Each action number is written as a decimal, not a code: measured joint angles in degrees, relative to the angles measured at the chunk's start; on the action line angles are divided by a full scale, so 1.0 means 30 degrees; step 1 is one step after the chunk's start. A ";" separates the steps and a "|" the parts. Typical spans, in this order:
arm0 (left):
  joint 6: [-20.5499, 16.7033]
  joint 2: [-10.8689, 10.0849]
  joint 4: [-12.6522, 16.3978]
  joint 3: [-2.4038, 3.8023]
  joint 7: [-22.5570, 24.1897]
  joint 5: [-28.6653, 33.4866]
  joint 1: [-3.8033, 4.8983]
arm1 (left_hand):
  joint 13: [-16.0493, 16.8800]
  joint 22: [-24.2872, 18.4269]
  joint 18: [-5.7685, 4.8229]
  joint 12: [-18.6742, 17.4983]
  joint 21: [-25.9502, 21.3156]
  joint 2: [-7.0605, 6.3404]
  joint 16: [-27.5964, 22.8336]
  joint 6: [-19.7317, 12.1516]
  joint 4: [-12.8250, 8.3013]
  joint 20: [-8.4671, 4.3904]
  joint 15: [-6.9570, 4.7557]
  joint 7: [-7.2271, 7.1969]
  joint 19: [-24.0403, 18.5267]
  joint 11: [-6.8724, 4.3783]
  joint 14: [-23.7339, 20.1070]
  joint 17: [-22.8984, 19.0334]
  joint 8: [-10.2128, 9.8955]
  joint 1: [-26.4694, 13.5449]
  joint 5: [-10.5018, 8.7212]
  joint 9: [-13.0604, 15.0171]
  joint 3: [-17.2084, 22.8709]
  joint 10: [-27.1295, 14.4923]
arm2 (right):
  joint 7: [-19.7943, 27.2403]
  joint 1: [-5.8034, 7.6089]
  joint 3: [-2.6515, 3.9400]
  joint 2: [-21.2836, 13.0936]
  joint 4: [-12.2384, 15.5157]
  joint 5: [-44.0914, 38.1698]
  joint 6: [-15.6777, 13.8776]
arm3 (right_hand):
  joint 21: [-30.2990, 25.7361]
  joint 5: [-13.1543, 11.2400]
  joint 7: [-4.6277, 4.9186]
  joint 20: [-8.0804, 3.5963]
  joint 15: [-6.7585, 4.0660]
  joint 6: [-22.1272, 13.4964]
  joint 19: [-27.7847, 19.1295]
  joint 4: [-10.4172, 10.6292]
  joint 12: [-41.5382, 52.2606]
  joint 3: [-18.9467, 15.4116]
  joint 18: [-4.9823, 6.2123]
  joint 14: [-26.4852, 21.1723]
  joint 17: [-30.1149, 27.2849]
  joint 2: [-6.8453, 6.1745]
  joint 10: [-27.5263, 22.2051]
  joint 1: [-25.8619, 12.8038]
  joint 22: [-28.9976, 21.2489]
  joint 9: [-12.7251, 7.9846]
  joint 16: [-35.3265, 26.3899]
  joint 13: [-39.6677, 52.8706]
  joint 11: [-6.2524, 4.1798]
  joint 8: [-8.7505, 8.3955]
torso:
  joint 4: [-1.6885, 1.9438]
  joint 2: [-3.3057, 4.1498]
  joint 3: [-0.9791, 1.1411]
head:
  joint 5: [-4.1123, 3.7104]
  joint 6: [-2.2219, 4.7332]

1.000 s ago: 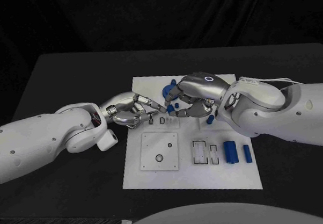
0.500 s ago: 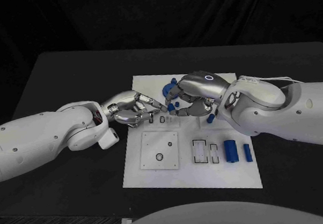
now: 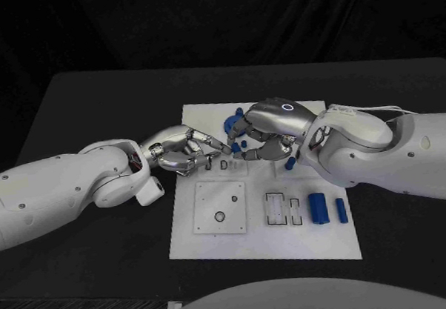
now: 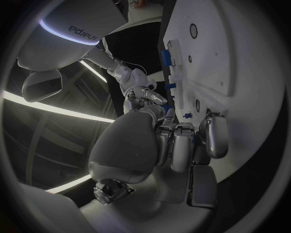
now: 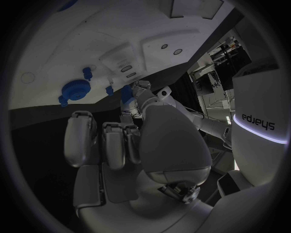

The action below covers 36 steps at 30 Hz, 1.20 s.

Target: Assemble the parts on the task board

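You see the silver left hand (image 3: 186,153) and the silver right hand (image 3: 261,133) meet fingertip to fingertip over the far half of the flat white task board (image 3: 265,250), fingers curled around a small blue part (image 3: 230,128), which the right hand grips.

Dim, dark surroundings; wrist views bend at the edges, with bright light streaks.
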 measured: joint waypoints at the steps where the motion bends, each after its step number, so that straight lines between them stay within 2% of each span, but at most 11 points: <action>1: 0.0007 0.0005 -0.0010 0.0000 -0.0003 -0.0001 -0.0001 | -0.0001 0.0000 -0.0001 0.0000 0.0000 0.0000 0.0000 -0.0139 0.0000 0.0025 0.0000 -0.0002 -0.0082 0.0000 0.0001 0.0000 -0.0026 0.0000 0.0000 -0.0002 0.0000 0.0000 | 0.0000 0.0000 0.0000 0.0001 0.0000 0.0000 0.0000 | 0.0000 0.0000 0.0000 0.0000 0.0000 0.0000 0.0000 0.0000 0.0000 0.0000 -0.0002 -0.0001 0.0000 -0.0001 0.0000 0.0000 0.0000 0.0000 0.0000 0.0000 0.0000 -0.0011 | 0.0000 0.0000 0.0000 | 0.0000 0.0000; 9: 0.0043 -0.0001 -0.0042 0.0000 -0.0020 -0.0002 -0.0006 | 0.0000 -0.0001 0.0001 0.0000 -0.0080 0.0000 0.0000 -0.0240 -0.0001 0.0008 0.0000 -0.0037 -0.0281 0.0023 0.0000 0.0000 -0.0134 0.0001 0.0000 -0.0058 0.0000 -0.0025 | -0.0004 0.0000 0.0000 0.0002 -0.0025 0.0000 0.0014 | 0.0000 -0.0004 -0.0002 0.0000 0.0000 -0.0002 0.0000 0.0001 0.0000 -0.0001 0.0000 0.0000 0.0000 -0.0025 0.0000 0.0023 -0.0001 0.0000 0.0000 0.0000 0.0000 -0.0058 | 0.0000 0.0000 -0.0004 | 0.0011 0.0000; 16: 0.0010 -0.0435 0.0133 0.0002 -0.0039 -0.0002 -0.0007 | 0.0000 -0.0054 -0.0001 0.0000 -0.0272 0.0000 0.0000 -0.0240 0.0000 0.0008 0.0000 -0.0038 -0.0624 0.0024 0.0000 -0.0001 -0.0166 0.0000 0.0000 -0.0020 0.0000 -0.0025 | -0.0009 0.0000 0.0000 -0.0010 -0.0223 0.0000 0.0205 | 0.0000 -0.0074 -0.0004 0.0000 0.0000 -0.0003 0.0000 0.0001 0.0000 -0.0003 -0.0001 0.0000 0.0000 -0.0028 0.0000 0.0020 -0.0002 0.0000 0.0000 0.0000 0.0000 0.0007 | 0.0004 0.0002 -0.0007 | 0.0035 0.0000; 20: -0.0038 -0.0751 0.0369 0.0005 -0.0061 -0.0002 -0.0007 | 0.0000 -0.0228 0.0016 0.0000 -0.0375 -0.0078 0.0000 -0.0233 -0.0001 0.0031 -0.0001 -0.0030 -0.0851 0.0024 0.0000 -0.0001 -0.0166 -0.0077 0.0000 -0.0020 -0.0001 -0.0026 | -0.0022 0.0000 0.0000 0.0016 -0.0408 0.0000 0.0479 | 0.0000 -0.0075 -0.0004 0.0000 -0.0001 -0.0004 0.0000 0.0001 0.0000 -0.0003 0.0000 0.0000 0.0000 -0.0030 0.0000 0.0019 -0.0003 0.0000 0.0000 0.0000 -0.0001 0.0010 | 0.0011 0.0002 -0.0009 | 0.0035 0.0000; 22: -0.0089 -0.0930 0.0530 0.0004 -0.0065 -0.0002 -0.0007 | 0.0000 -0.0245 0.0305 0.0000 -0.0376 -0.0078 0.0000 -0.0165 -0.0001 0.0031 0.0000 0.0037 -0.0851 0.0024 0.0000 0.0000 -0.0166 -0.0077 0.0000 -0.0020 -0.0001 -0.0026 | -0.0029 -0.0001 0.0000 0.0065 -0.0506 0.0000 0.0660 | 0.0000 -0.0076 -0.0005 0.0023 0.0000 -0.0004 -0.0023 0.0001 0.0000 -0.0004 0.0000 -0.0001 0.0000 -0.0031 0.0000 0.0018 -0.0003 0.0000 0.0000 -0.0001 0.0000 0.0010 | 0.0011 0.0002 -0.0007 | 0.0035 0.0000; 36: -0.0596 -0.1775 0.1371 0.0003 0.0008 -0.0002 -0.0007 | 0.0000 -0.0324 0.0302 0.0000 -0.0443 -0.0077 0.0000 -0.0048 -0.0055 0.0033 0.0000 0.0070 -0.0991 0.0079 0.0000 -0.0001 -0.0104 -0.0077 0.0000 0.0036 0.0053 0.0029 | -0.0121 -0.0079 0.0000 0.0377 -0.1037 0.0000 0.1873 | -0.0001 -0.0146 -0.0008 0.0068 -0.0001 -0.0007 -0.0069 -0.0055 0.0000 0.0049 -0.0001 0.0000 -0.0001 -0.0034 0.0068 0.0014 -0.0005 0.0000 0.0000 -0.0001 0.0067 -0.0017 | 0.0011 0.0007 -0.0020 | 0.0015 -0.0002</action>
